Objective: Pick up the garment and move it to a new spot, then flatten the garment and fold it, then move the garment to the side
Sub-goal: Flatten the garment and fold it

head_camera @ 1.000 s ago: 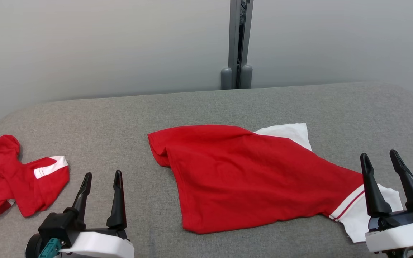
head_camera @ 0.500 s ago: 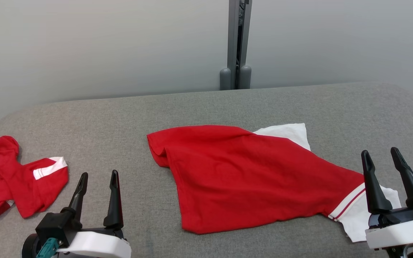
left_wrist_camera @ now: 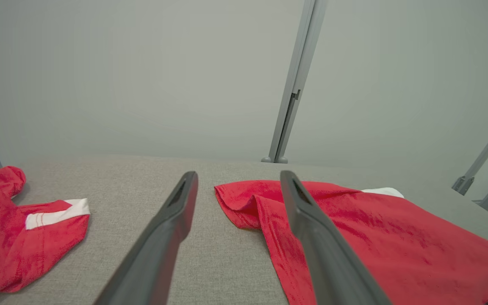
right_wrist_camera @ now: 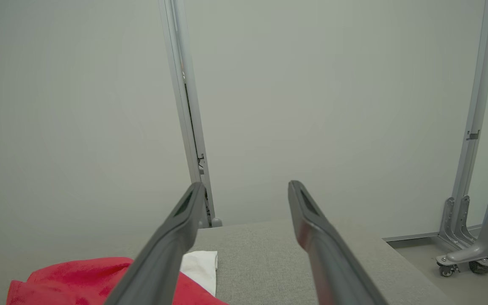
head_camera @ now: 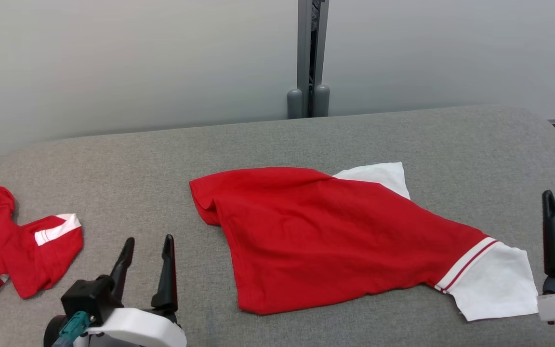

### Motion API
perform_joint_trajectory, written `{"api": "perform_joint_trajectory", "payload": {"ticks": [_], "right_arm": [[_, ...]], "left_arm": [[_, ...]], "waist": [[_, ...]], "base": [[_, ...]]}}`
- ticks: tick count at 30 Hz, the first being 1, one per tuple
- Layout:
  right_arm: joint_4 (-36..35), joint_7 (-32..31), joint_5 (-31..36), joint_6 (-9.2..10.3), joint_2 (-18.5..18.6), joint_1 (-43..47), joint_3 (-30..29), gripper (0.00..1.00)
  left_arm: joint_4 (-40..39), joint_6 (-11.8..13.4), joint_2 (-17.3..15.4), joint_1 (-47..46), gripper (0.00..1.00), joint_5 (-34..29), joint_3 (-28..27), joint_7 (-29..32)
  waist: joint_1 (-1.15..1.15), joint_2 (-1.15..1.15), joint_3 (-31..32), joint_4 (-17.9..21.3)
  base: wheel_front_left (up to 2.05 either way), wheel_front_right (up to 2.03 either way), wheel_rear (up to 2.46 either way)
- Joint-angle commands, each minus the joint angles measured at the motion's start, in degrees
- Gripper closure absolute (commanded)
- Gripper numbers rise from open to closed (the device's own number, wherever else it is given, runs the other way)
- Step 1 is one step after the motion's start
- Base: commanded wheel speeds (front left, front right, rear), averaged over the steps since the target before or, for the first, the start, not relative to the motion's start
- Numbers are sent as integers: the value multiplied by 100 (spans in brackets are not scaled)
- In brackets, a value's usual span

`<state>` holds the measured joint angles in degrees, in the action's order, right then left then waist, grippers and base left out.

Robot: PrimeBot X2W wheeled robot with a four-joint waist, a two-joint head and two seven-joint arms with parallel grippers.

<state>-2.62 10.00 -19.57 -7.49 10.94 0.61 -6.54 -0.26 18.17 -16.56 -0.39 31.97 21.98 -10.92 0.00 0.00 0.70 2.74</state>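
**Far left.** A second red garment [head_camera: 17,255] with a white striped panel lies crumpled at the left end of the grey fabric-covered desk [head_camera: 113,159], well apart from the work.

**Left gripper** [head_camera: 148,239]. Its fingers are spread apart and hold nothing. It hovers over bare desk, near the garment's left edge.

**Garment** [head_camera: 325,241]. It lies spread but not flat at the middle of the desk, red body on top. One white sleeve [head_camera: 494,284] lies at the near right, and another white part [head_camera: 378,174] shows at the far edge.

- Handling: it is judged to be a light, limp knit that drapes and sags when lifted. It is not fragile and not slippery.
- Recommended hold points: the curled left corner [left_wrist_camera: 237,203] for the left fingers, and the striped cuff seam [head_camera: 465,262] for the right.

**Right gripper** [right_wrist_camera: 246,185]. Its fingers are likewise spread and empty, just beyond the white sleeve.

**View differences.**

- The head view gives the full outline of the garment and both sleeves.
- The left wrist view reveals that the left corner is rolled under itself.
- The right wrist view adds the desk's right end, the floor and a castored frame [right_wrist_camera: 464,237].
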Motion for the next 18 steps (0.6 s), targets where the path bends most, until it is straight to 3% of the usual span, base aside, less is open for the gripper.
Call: {"api": "perform_joint_trajectory", "payload": {"ticks": [1, 10, 18], "right_arm": [[7, -112, 26, -1, 47, 55, -134, 0], [314, -1153, -145, -1, 255, 220, -437, 0], [1343, -2106, -389, -1, 443, 73, -270, 0]], "left_arm": [[-2, -41, -6, 23, 0, 75, 46, 133], [-2, -215, 101, -174, 0, 294, 627, 1220], [250, -340, 303, -464, 0, 234, 1106, 1754]], "waist": [[0, 0, -18, 32], [0, 0, -266, 204], [0, 0, -615, 320]], "base": [[0, 0, 0], [0, 0, 0], [0, 0, 0]]}}
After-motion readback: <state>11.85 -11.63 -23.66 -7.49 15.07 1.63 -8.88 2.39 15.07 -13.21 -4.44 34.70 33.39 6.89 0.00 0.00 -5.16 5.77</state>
